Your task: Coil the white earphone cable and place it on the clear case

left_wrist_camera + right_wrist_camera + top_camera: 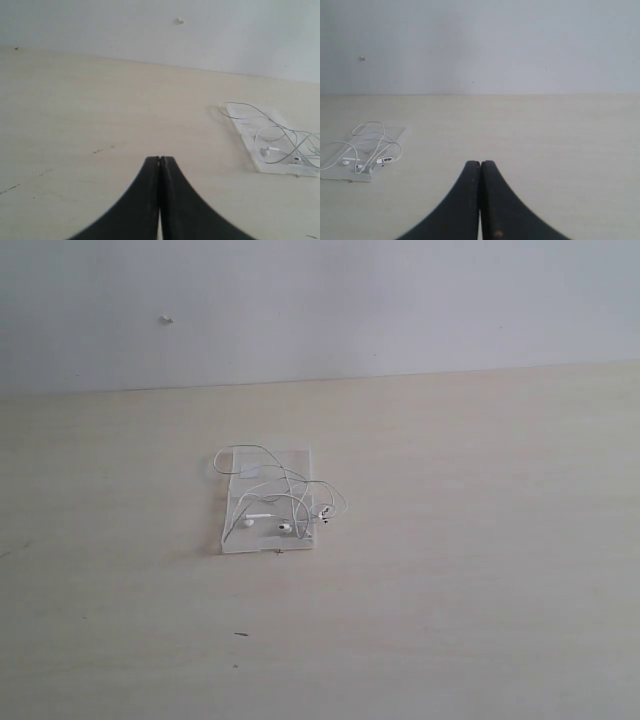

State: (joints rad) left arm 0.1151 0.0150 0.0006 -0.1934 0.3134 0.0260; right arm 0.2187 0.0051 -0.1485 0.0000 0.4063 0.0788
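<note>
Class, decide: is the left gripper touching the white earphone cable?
Apart. The left wrist view shows bare table between the left gripper and the white earphone cable.

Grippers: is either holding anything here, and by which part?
Nothing is held: the left gripper and right gripper are shut empty, apart from the white earphone cable on the clear case.

A pale wood-grain tabletop point(480, 620) meets a plain grey-white wall point(420, 300) toward twelve o'clock; a small white speck point(168, 319) marks the wall at eleven o'clock.
</note>
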